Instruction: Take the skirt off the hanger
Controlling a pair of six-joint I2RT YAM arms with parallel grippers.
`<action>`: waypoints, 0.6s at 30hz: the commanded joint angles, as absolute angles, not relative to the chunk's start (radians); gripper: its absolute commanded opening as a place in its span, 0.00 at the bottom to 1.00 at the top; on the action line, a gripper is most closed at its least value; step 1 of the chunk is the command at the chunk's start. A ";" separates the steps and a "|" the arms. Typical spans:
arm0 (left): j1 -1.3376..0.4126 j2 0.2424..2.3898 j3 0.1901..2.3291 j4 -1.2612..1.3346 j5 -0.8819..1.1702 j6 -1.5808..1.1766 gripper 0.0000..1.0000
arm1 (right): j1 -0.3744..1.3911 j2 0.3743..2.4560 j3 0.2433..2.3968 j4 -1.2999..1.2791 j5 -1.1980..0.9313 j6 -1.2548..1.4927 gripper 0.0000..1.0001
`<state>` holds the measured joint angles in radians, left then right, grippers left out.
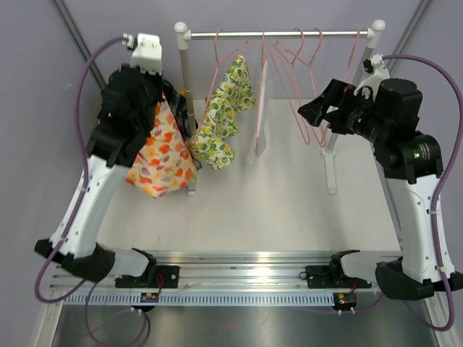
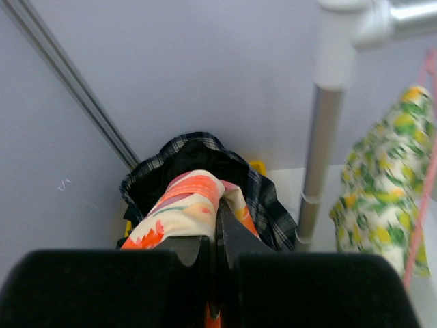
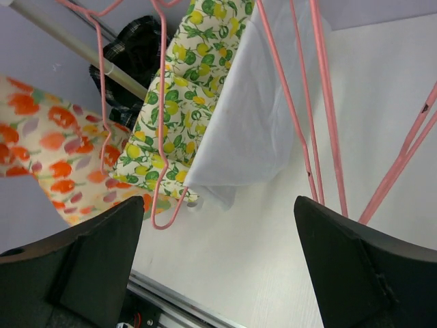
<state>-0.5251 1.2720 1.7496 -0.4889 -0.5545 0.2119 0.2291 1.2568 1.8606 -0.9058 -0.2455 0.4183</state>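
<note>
An orange-flowered cream skirt (image 1: 160, 155) hangs from my left gripper (image 1: 160, 101), left of the rack and off the rail. In the left wrist view the gripper (image 2: 220, 213) is shut on a fold of this skirt (image 2: 181, 205). The skirt also shows at the left of the right wrist view (image 3: 41, 147). Bare pink hangers (image 3: 162, 137) hang beside it. My right gripper (image 1: 311, 112) is open and empty among the pink hangers (image 1: 307, 50) at the rail's right end; in its own view (image 3: 218, 205) the jaws stand wide apart.
A lemon-print garment (image 1: 224, 116) and a white garment (image 1: 260, 108) hang from the metal rail (image 1: 289, 33). A dark plaid garment (image 2: 273, 205) sits behind the skirt by the left rack post (image 2: 321, 137). The right post (image 1: 331, 155) stands near my right arm.
</note>
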 commanded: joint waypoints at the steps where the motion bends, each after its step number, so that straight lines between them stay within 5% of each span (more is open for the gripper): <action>1: -0.365 1.458 1.995 -0.446 -0.394 0.201 0.00 | 0.233 1.194 1.772 -0.822 -0.236 0.423 0.99; 7: -0.155 1.854 2.564 -0.439 -0.347 0.138 0.00 | 0.233 1.120 1.618 -0.752 -0.294 0.437 1.00; 13: -0.054 1.983 2.477 -0.144 -0.409 0.155 0.00 | 0.235 1.109 1.569 -0.729 -0.298 0.431 0.99; 16: -0.044 2.043 2.357 -0.112 -0.489 0.184 0.13 | 0.235 1.115 1.571 -0.724 -0.285 0.426 0.99; 18: -0.040 2.066 2.283 -0.086 -0.549 0.190 0.51 | 0.235 1.121 1.581 -0.718 -0.291 0.423 1.00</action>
<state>-0.0364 2.0171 2.3615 -0.1993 -0.4515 0.1776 0.2291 1.1255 1.5623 -0.7830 -0.2798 0.4297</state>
